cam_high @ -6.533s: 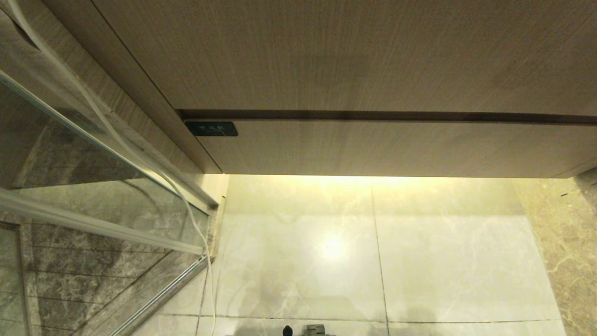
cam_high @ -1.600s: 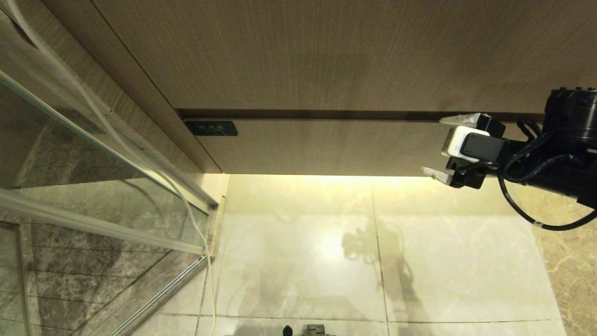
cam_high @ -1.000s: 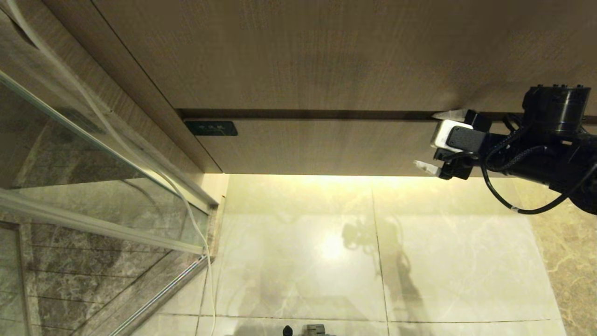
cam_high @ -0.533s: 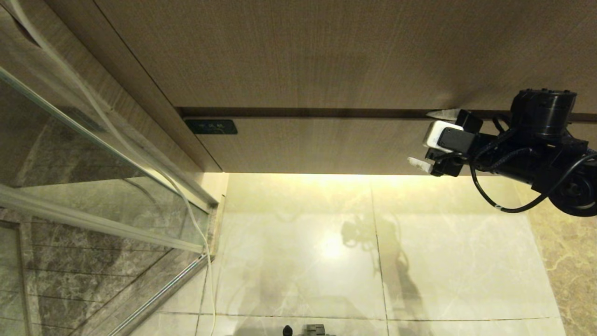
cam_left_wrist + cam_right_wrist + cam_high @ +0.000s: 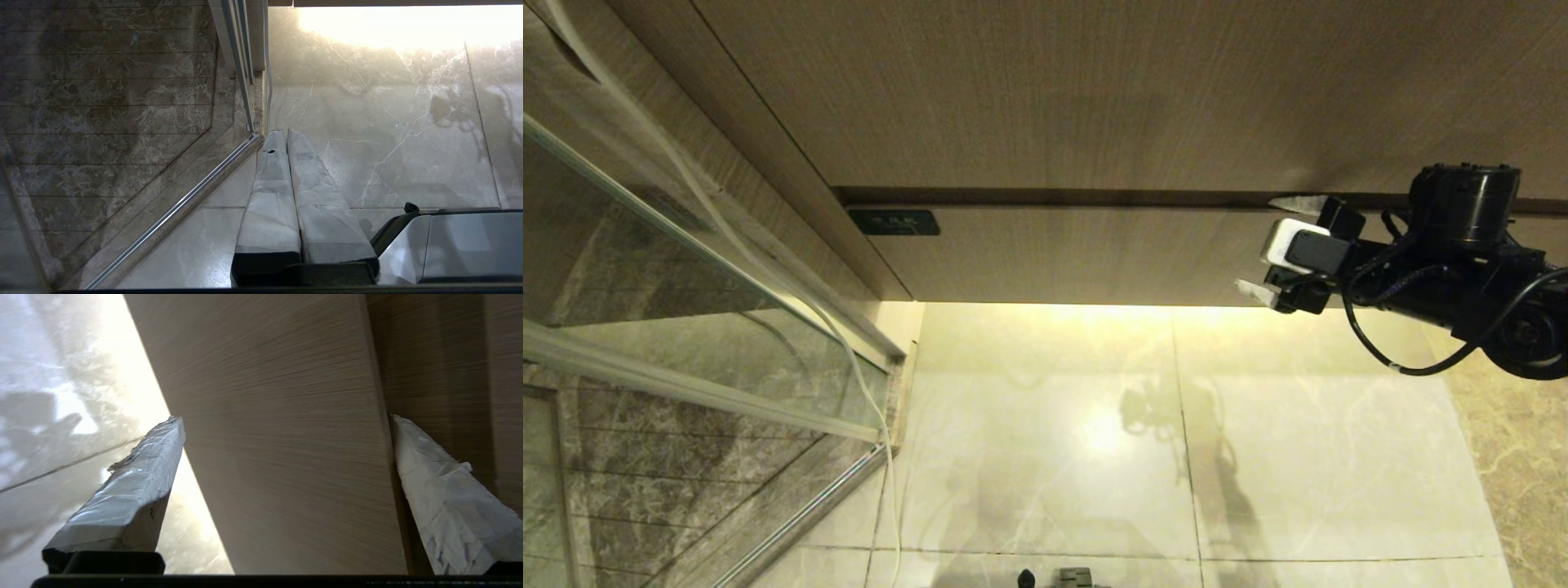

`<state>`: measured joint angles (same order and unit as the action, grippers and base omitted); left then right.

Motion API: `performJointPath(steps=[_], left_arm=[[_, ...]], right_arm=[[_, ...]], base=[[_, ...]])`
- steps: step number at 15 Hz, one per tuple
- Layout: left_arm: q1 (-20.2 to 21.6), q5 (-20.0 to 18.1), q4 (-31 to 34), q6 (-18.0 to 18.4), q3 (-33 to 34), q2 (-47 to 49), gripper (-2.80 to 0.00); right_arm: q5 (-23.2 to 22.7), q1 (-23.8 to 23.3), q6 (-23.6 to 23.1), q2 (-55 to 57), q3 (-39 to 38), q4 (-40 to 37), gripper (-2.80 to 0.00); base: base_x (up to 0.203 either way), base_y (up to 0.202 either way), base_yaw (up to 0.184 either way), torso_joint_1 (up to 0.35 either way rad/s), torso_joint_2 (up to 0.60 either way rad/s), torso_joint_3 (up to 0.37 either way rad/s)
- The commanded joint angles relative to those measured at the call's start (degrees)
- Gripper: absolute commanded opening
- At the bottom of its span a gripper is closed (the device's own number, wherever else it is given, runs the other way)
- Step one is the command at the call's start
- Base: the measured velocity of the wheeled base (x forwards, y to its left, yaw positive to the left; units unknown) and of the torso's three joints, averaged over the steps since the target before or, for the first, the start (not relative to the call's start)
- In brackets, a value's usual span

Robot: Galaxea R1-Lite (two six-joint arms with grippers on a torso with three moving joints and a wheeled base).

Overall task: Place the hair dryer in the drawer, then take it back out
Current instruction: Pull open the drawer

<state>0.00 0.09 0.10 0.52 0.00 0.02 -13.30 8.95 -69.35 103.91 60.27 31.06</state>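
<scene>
The drawer is the low beige wood-grain front with a small black label at its left corner; it is closed. My right gripper is open at the drawer's right part. One taped finger lies at the dark gap above the front, the other at its lower edge. In the right wrist view the drawer front fills the space between the right gripper's fingers. The hair dryer is out of view. My left gripper is shut and empty, parked low over the floor.
A taller wood-grain front sits above the drawer. On the left a glass shower door stands with a white cable hanging along it. Glossy marble floor tiles lie below the cabinet. The robot's base is beside the left gripper.
The right arm came in from the right and moved left along the drawer front, staying open. Its upper finger now sits at the gap above the drawer. The drawer stays closed.
</scene>
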Motion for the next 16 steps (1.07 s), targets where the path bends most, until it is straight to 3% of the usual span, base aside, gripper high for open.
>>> performJointPath(steps=[1,12,16], left_arm=[[0.0,0.0,-0.01,0.0,0.0,-0.02,-2.8],[0.0,-0.08,-0.01,0.0,0.0,-0.02,-2.8],[0.0,0.0,-0.01,0.0,0.0,-0.02,-2.8]], right_arm=[[-0.16,-0.08,0.02,0.1,-0.11,-7.7,0.0],[0.9,-1.6,0.93,-7.16,-6.24,-16.53,0.0],[7.05,-2.5,1.02,-14.5,-10.14,-23.26,0.0]], base=[[0.0,0.0,0.0,0.0,0.0,0.0],[0.0,0.0,0.0,0.0,0.0,0.0],[0.0,0.0,0.0,0.0,0.0,0.0]])
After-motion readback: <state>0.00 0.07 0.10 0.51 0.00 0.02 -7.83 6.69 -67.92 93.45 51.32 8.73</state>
